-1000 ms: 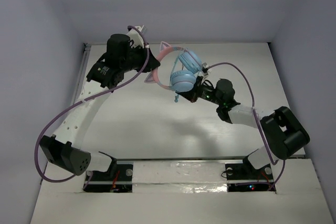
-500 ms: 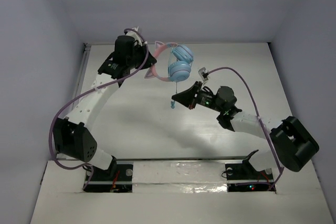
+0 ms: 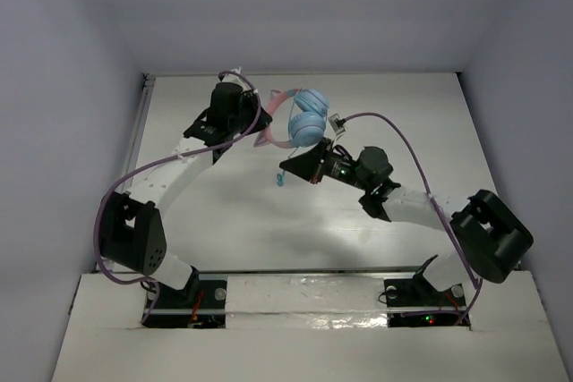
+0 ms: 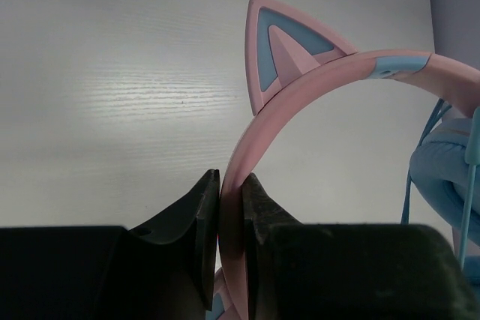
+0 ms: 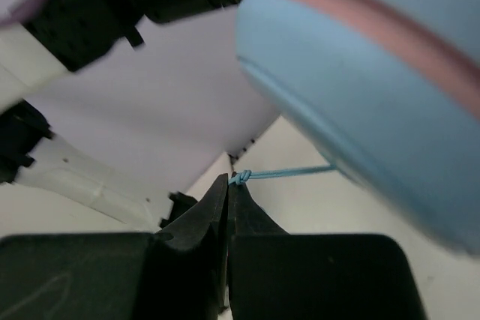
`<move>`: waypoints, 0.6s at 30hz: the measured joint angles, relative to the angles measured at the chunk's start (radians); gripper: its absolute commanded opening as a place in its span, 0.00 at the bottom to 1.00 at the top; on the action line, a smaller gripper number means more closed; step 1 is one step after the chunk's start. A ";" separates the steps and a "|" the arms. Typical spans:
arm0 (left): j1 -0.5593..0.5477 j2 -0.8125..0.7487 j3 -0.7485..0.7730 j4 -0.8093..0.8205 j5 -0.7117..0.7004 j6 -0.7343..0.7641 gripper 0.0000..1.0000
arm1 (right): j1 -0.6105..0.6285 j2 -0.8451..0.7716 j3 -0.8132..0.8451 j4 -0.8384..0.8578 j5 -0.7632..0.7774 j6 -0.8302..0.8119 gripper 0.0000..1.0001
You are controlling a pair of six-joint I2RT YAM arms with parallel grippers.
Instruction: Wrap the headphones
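The headphones hang above the back middle of the table, blue ear cups together, pink headband to the left. My left gripper is shut on the headband below a cat ear; an ear cup shows at the right edge. Below the cups, my right gripper is shut on the thin blue cable, pinching it at a small knot at the fingertips. The cable runs taut to the big blue ear cup close above my right gripper.
The white table is walled at the back and both sides, with a metal rail along its left edge. Purple arm cables loop over both arms. The left arm fills the background of the right wrist view.
My right gripper has moved left with the cable end. The left wrist has swung lower, turning the headphones so the cups sit closer together.
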 measured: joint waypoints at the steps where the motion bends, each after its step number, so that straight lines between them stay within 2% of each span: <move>1: -0.010 0.000 -0.016 0.013 -0.010 -0.007 0.00 | 0.002 0.020 0.012 0.031 0.006 0.035 0.00; 6: -0.043 -0.001 -0.084 0.087 -0.079 -0.033 0.00 | 0.006 0.119 0.039 0.163 0.059 0.207 0.00; 18: -0.091 -0.026 -0.211 0.193 -0.242 -0.083 0.00 | 0.022 0.249 0.041 0.272 0.320 0.528 0.00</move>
